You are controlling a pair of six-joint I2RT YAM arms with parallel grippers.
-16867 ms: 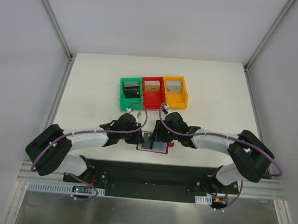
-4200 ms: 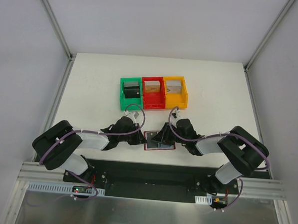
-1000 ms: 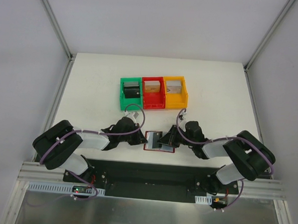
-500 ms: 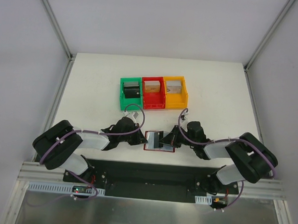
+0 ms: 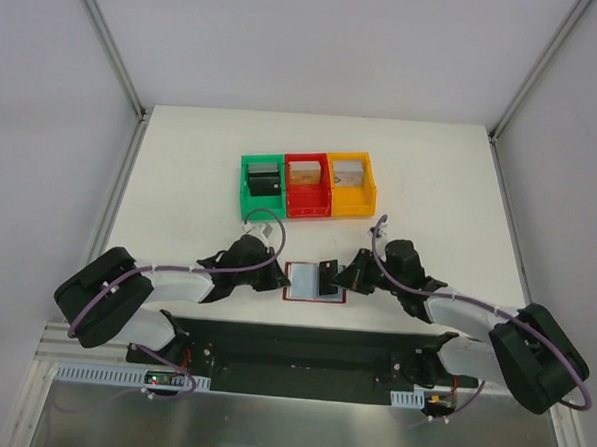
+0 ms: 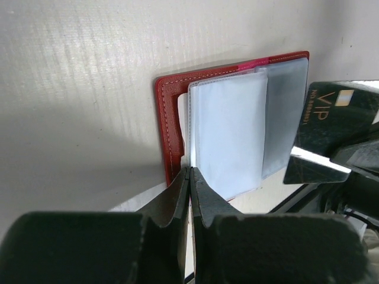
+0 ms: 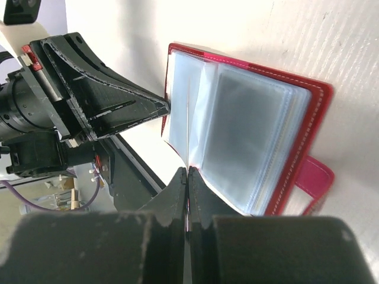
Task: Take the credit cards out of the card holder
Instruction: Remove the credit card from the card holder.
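The dark red card holder (image 5: 303, 283) lies open on the white table between both arms, its clear sleeves (image 6: 228, 136) facing up and its snap tab (image 7: 312, 177) at one side. My right gripper (image 7: 188, 170) is shut on a dark glossy credit card marked VIP (image 6: 328, 124). That card shows only edge-on (image 7: 187, 136) in the right wrist view. It stands tilted above the holder's right half (image 5: 327, 274). My left gripper (image 6: 189, 170) is shut, its tips resting against the holder's left edge (image 6: 169, 112). Other credit cards are not discernible in the sleeves.
Green (image 5: 261, 187), red (image 5: 306, 187) and orange (image 5: 352, 184) bins stand in a row behind the holder, each with something inside. The black mounting plate (image 5: 302, 349) runs along the near table edge. Walls close both sides.
My right gripper has shut on the dark card and drawn back to the right, bringing the card away from the sleeves. The right arm swung outward. The left gripper has stayed put.
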